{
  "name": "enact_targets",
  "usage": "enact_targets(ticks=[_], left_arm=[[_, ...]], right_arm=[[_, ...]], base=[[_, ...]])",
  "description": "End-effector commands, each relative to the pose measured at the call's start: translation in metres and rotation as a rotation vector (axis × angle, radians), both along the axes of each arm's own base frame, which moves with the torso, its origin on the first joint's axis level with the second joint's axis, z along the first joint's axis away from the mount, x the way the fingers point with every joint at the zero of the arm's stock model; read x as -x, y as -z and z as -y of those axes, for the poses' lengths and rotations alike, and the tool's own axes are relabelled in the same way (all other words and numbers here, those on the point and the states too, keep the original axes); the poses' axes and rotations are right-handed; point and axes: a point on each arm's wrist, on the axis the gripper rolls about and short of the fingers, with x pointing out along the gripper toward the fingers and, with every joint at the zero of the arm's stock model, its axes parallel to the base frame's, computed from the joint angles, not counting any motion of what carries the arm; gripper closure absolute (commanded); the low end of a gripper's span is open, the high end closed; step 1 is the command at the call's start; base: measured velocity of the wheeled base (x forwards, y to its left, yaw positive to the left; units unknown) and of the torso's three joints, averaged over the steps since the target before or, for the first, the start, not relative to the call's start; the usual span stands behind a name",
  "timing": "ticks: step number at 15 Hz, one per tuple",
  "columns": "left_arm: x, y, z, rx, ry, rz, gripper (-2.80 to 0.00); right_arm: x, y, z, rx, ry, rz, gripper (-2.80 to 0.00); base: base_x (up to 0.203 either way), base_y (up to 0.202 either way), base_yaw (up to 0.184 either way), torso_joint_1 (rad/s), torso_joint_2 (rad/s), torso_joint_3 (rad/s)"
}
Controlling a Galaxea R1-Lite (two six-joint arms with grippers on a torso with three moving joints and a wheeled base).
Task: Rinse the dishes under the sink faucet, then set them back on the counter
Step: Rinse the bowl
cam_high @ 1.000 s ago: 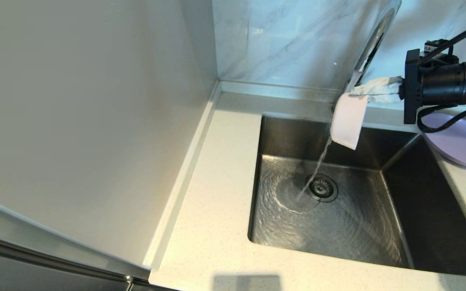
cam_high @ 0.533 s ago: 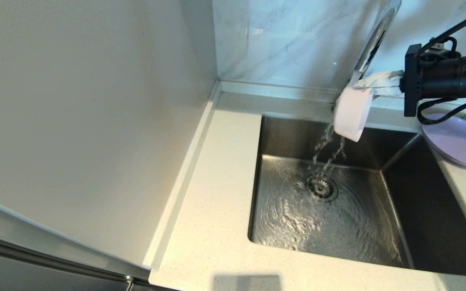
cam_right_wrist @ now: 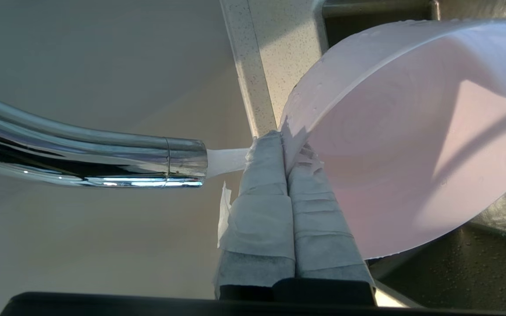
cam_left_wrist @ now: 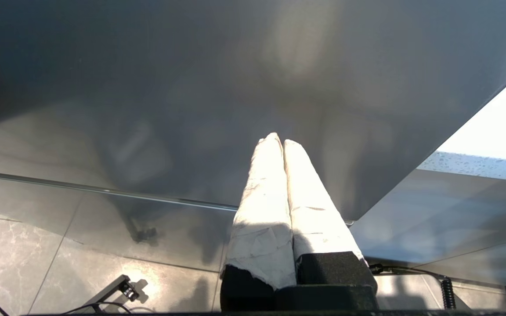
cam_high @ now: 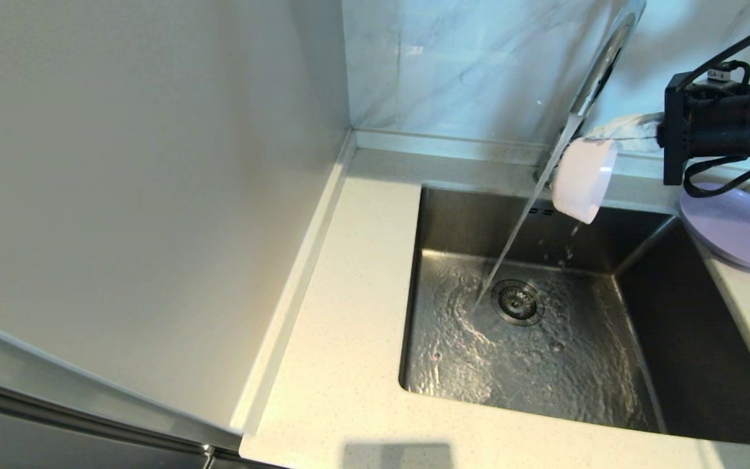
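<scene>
My right gripper (cam_high: 599, 133) (cam_right_wrist: 284, 139) is shut on the rim of the small pale pink dish (cam_high: 582, 179) (cam_right_wrist: 411, 131), held tilted on edge above the back of the steel sink (cam_high: 661, 365). Drops fall from the dish's lower edge. The chrome faucet (cam_high: 599, 62) (cam_right_wrist: 81, 156) runs, and its stream lands left of the round drain strainer (cam_high: 517, 301), just left of the dish. The lilac plate (cam_high: 736, 228) rests on the cream counter (cam_high: 342, 312) right of the sink. My left gripper (cam_left_wrist: 278, 142) is shut and empty, parked out of the head view. The whitish bowl is out of view.
A tall pale panel (cam_high: 140, 195) stands along the counter's left side and marble backsplash (cam_high: 466, 65) rises behind the sink. Rippling water covers the basin floor. The right arm's black wrist and cables (cam_high: 720, 130) hang over the plate.
The right gripper has carried the pink dish to the right, out of the faucet stream. The stream now falls straight into the sink, and only drips leave the dish.
</scene>
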Motion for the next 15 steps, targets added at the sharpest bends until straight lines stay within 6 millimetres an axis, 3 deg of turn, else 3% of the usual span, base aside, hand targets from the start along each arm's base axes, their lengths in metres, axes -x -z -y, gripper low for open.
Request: enact_targets(ticks=[1,6,9,13,15], left_arm=[[0.0,0.0,0.0,0.0,0.0,0.0,0.0],[0.0,0.0,0.0,0.0,0.0,0.0,0.0],[0.0,0.0,0.0,0.0,0.0,0.0,0.0],[0.0,0.0,0.0,0.0,0.0,0.0,0.0],[0.0,0.0,0.0,0.0,0.0,0.0,0.0]], right_arm=[[-0.001,0.0,0.0,-0.017,0.001,-0.014,0.0],[-0.001,-0.001,-0.01,-0.028,-0.024,-0.018,0.0],[0.004,0.0,-0.005,-0.02,-0.01,-0.019,0.0],[0.04,0.008,0.028,0.029,0.092,-0.034,0.0],[0.063,0.015,0.034,0.186,0.135,0.024,0.0]], base=[[0.0,0.0,0.0,0.0,0.0,0.0],[0.0,0.0,0.0,0.0,0.0,0.0],[0.0,0.0,0.0,0.0,0.0,0.0],[0.0,0.0,0.0,0.0,0.0,0.0],[0.0,0.0,0.0,0.0,0.0,0.0]])
